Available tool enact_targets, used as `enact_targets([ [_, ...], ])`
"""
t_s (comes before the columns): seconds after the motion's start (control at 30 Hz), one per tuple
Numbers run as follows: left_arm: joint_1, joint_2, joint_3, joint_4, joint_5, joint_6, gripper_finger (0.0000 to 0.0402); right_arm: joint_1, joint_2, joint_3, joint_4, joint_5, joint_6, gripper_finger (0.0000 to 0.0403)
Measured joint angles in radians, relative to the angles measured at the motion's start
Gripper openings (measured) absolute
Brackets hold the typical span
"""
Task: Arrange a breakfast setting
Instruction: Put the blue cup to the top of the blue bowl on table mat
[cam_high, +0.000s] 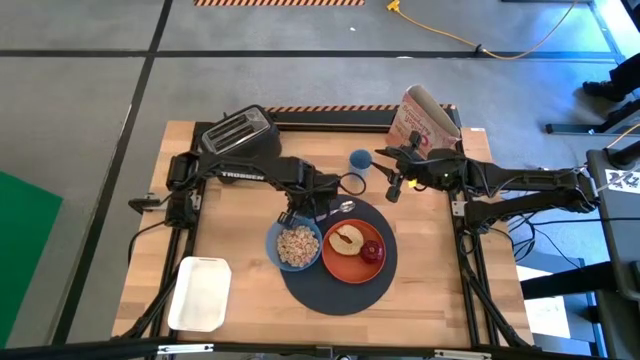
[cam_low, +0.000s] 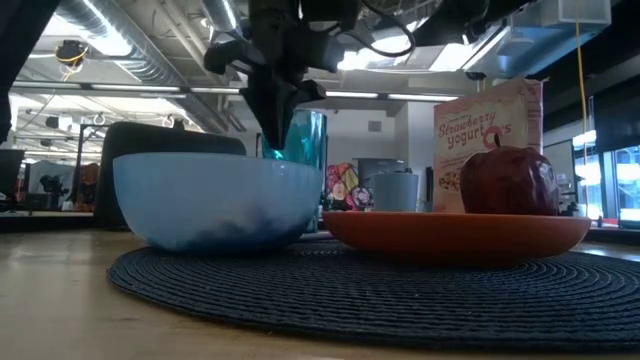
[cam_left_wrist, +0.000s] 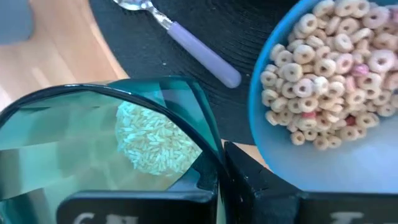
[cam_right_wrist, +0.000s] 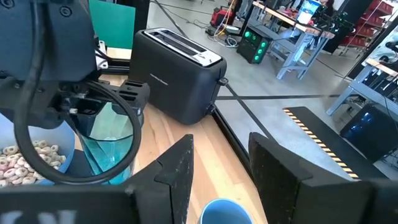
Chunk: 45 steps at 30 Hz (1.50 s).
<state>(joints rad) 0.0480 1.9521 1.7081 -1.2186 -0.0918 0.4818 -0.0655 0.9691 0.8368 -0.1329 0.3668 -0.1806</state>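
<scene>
The dark blue-grey mat (cam_high: 335, 295) carries the blue bowl (cam_high: 293, 245) full of cereal rings, the orange plate (cam_high: 340, 266) and the spoon (cam_high: 335, 210), whose lilac handle (cam_left_wrist: 199, 53) lies on the mat's far part. My left gripper (cam_high: 297, 207) is shut on the translucent green tumbler (cam_left_wrist: 93, 143), just beyond the bowl at the mat's far left edge. The tumbler also shows behind the bowl in the low view (cam_low: 305, 140). My right gripper (cam_high: 393, 187) is open and empty, beyond the mat to the right. My left gripper holds the tumbler by its rim wall (cam_left_wrist: 208, 146), on the side toward the bowl. One finger (cam_left_wrist: 255, 186) is outside the wall; the other appears to be inside. The fingers come from above, pointing down. The bowl hides the tumbler's base, so I cannot tell whether it is lifted.
The black toaster (cam_high: 240, 132) stands at the far left, the white tray (cam_high: 200, 292) at the near left. A cereal box (cam_high: 425, 120) and a small blue cup (cam_high: 360, 159) stand at the back. A red apple (cam_high: 372, 250) and a cut piece lie on the plate.
</scene>
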Motion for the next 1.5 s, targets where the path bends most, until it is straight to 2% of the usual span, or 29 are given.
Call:
enact_targets([
  [0.2, -0.004, -0.003, 0.000, -0.008, 0.046, 0.026, 0.0006, 0.000, 0.000, 0.000, 0.000, 0.000, 0.000, 0.0145],
  [0.5, -0.004, -0.003, 0.001, -0.005, 0.054, 0.060, 0.0007, 0.000, 0.000, 0.000, -0.001, 0.000, 0.000, 0.0145],
  [0.8, -0.003, -0.001, 0.095, -0.004, 0.115, 0.106, 0.0007, 0.000, 0.000, 0.000, -0.002, 0.000, -0.006, 0.0145],
  [1.07, 0.006, -0.001, 0.109, -0.054, 0.051, 0.107, 0.0007, 0.000, 0.000, 0.000, -0.008, 0.000, -0.007, 0.0145],
  [1.5, 0.018, 0.007, 0.085, -0.051, 0.074, 0.075, 0.0007, 0.000, 0.000, 0.000, -0.011, 0.000, -0.008, 0.0145],
])
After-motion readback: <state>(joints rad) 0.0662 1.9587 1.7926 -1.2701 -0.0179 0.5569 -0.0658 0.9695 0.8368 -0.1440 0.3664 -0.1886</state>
